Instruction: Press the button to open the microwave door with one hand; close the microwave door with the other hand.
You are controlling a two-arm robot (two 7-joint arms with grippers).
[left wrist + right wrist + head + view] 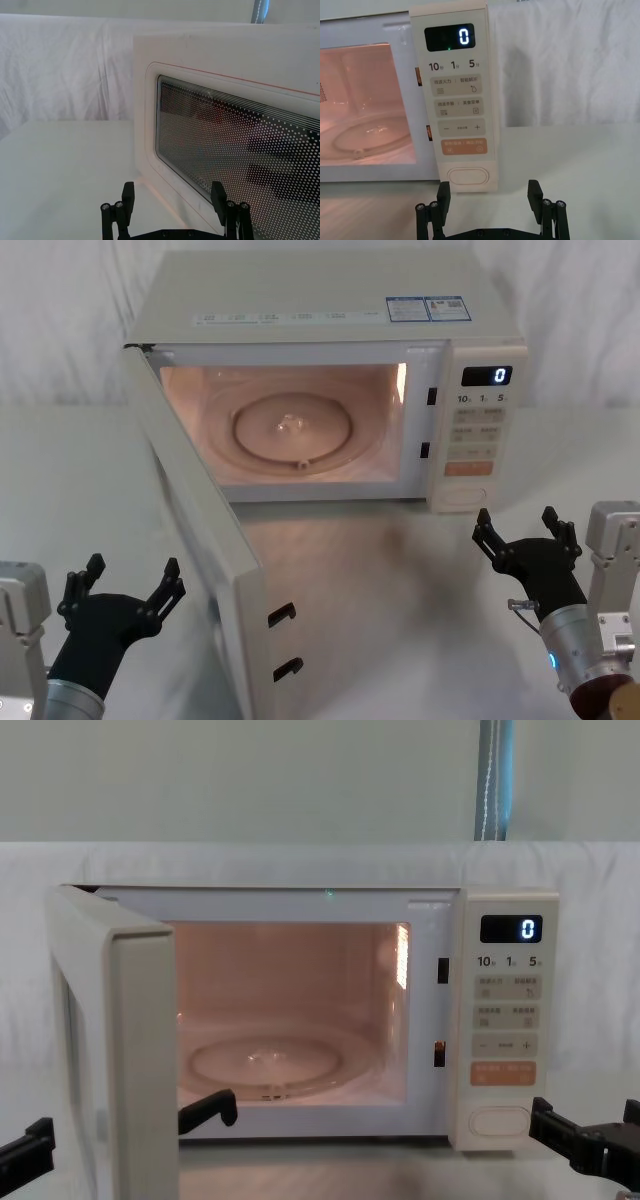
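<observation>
Microwave point(330, 310) sits at the far middle of the white desk point(400, 580), cream, its black display point(486, 375) showing "0"; its cavity is lit a warm pinkish orange, with the round glass turntable point(300, 430) lying on the cavity floor. The microwave door point(200, 540) stands swung wide open on its hinge at the microwave's left side, reaching out toward the near edge of the desk; 2 dark latch hooks point(283, 614) stick out of its free edge; in the left wrist view its dotted glass window point(240, 145) with a thin pinkish outline faces the camera.

The control panel point(456, 95) runs down the microwave's right side; the button point(467, 176), a blank cream pill shape, sits at its bottom, just under the orange rectangular key point(464, 146).

The right hand point(525, 535) hovers above the desk near the front right of the microwave, apart from the panel, its 2 black fingers spread wide and holding nothing; in the right wrist view the right hand point(490, 197) is lined up just below the button without touching it.

The left hand point(125, 585) hangs toward the near left corner of the desk, just beside the outer face of the open door, fingers spread and empty; the left wrist view shows the left hand point(172, 197) close to the door's lower frame.
</observation>
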